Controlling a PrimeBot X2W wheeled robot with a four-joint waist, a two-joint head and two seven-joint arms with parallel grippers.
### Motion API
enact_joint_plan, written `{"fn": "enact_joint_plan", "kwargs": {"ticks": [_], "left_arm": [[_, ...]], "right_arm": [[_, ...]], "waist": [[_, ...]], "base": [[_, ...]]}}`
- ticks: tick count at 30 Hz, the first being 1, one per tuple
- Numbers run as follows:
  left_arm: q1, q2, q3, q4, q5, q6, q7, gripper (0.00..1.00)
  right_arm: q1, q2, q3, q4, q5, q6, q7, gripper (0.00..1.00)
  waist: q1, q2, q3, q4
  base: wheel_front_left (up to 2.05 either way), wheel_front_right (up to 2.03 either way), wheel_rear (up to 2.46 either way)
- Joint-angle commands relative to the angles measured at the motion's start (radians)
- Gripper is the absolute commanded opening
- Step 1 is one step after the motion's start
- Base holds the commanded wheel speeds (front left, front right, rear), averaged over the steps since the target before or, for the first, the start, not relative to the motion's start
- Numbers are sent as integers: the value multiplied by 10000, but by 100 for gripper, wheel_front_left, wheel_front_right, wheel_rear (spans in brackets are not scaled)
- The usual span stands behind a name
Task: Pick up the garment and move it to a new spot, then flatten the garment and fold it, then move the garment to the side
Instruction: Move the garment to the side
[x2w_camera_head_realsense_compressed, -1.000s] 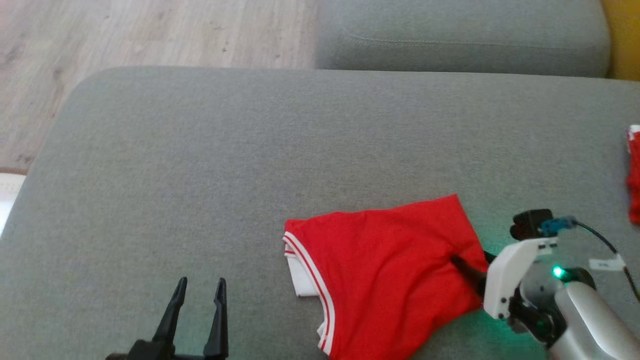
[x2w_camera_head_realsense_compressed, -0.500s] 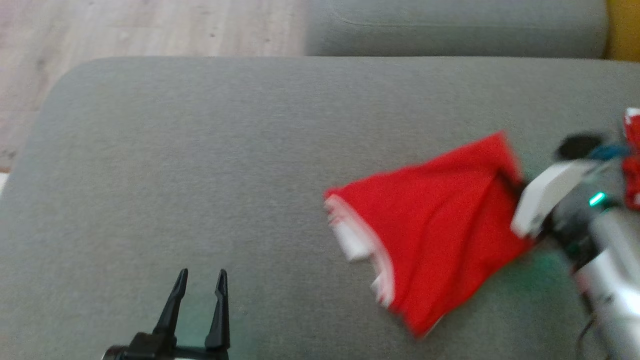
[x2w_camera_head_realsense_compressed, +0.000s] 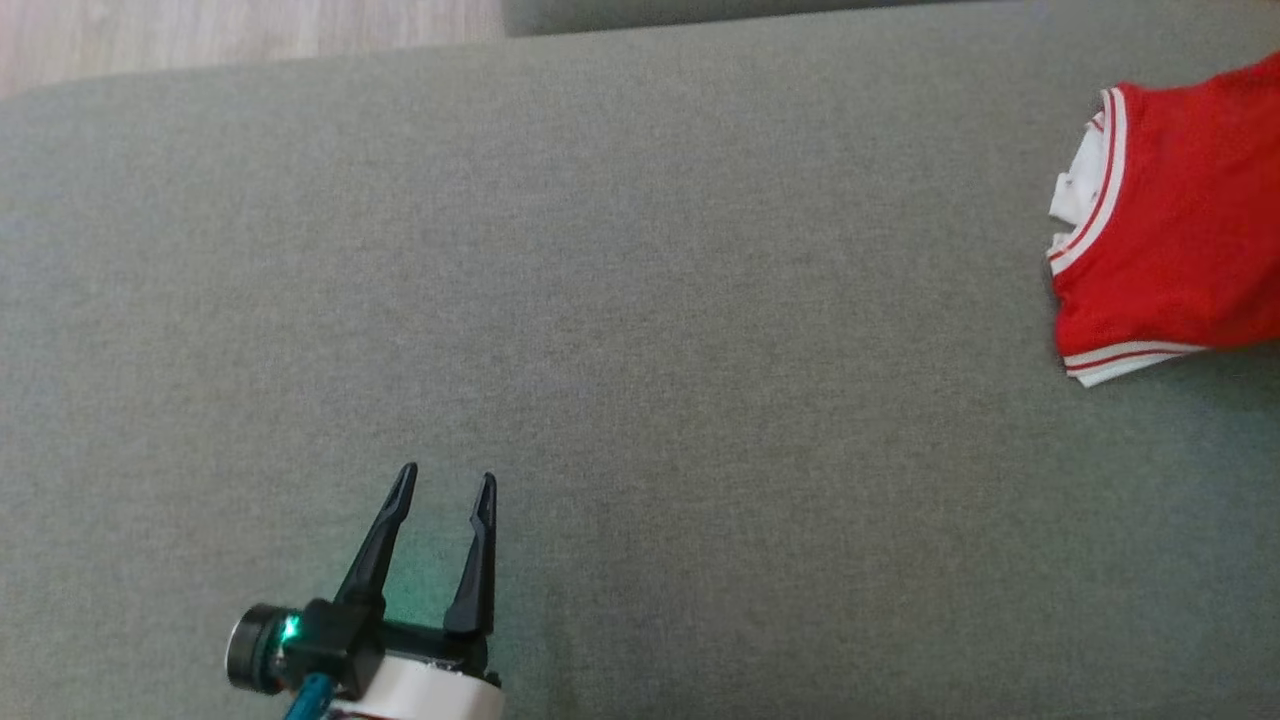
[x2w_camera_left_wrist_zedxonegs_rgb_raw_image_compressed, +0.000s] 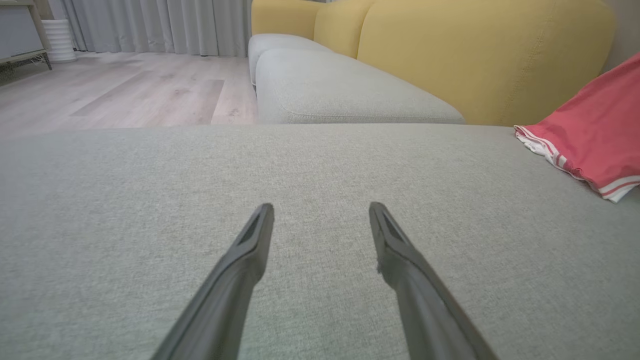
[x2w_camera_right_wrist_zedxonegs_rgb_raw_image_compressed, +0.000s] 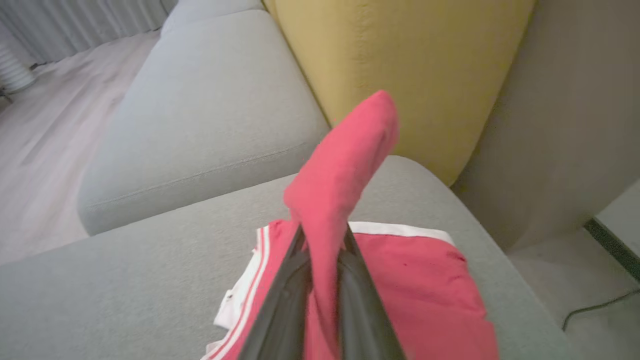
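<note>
We see the left gripper (x2w_camera_head_realsense_compressed: 448, 473) at the near left of the grey seat cushion (x2w_camera_head_realsense_compressed: 640, 300). Its two dark fingers are spread apart over the fabric with nothing between them. A green light (x2w_camera_head_realsense_compressed: 290, 628) glows at its base.

The red garment (x2w_camera_head_realsense_compressed: 1180, 230), trimmed with white bands, lies at the far right of that cushion, well apart from the left gripper, and runs off the right edge of the head view. In the left wrist view it sits at the right with its striped hem toward us, and the yellow backrest (x2w_camera_left_wrist_zedxonegs_rgb_raw_image_compressed: 475, 60) rises behind it.

The right gripper (x2w_camera_right_wrist_zedxonegs_rgb_raw_image_compressed: 322, 236) is clamped on the garment. In its own wrist view a fold of red cloth is pinched between the two fingers and stands up past their tips, its upper end bent over to the right. Below the fingers, more red cloth with white bands lies on the cushion near its right end. We cannot tell whether this is the same garment or a second piece.

Farther off, a second grey cushion (x2w_camera_left_wrist_zedxonegs_rgb_raw_image_compressed: 340, 90) adjoins the first. To its left stretches pale wood floor (x2w_camera_left_wrist_zedxonegs_rgb_raw_image_compressed: 125, 90), with grey curtains (x2w_camera_left_wrist_zedxonegs_rgb_raw_image_compressed: 150, 25) at the back. A dark cable (x2w_camera_right_wrist_zedxonegs_rgb_raw_image_compressed: 595, 305) lies on the floor past the sofa's right end.
</note>
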Motion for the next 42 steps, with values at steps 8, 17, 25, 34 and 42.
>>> {"fn": "enact_joint_plan", "kwargs": {"ticks": [8, 17, 25, 34, 42], "left_arm": [[-426, -18, 204, -244, 81, 41, -95, 100], [-16, -18, 314, -385, -277, 397, -95, 100], [352, -18, 642, -409, -604, 854, -95, 100], [729, -18, 937, -217, -248, 1075, -95, 100], [835, -18, 1011, 145, -282, 1046, -95, 100]], "right_arm": [[-794, -763, -1639, 654, -2812, 69, -1695, 100], [870, 679, -1463, -1526, -3849, 69, -3695, 100], [4444, 2294, -719, -4161, -3745, 69, -4481, 100], [7558, 4266, -212, -4618, -4366, 69, -6198, 100], [8481, 4872, 124, -3980, -4436, 69, -6771, 100]], "waist": [[-2, 0, 260, 184], [-2, 0, -633, 250], [-2, 0, -1496, 559], [-2, 0, -2218, 1129], [-2, 0, -2417, 1261]], "base": [[0, 0, 0], [0, 0, 0], [0, 0, 0], [0, 0, 0], [0, 0, 0]]}}
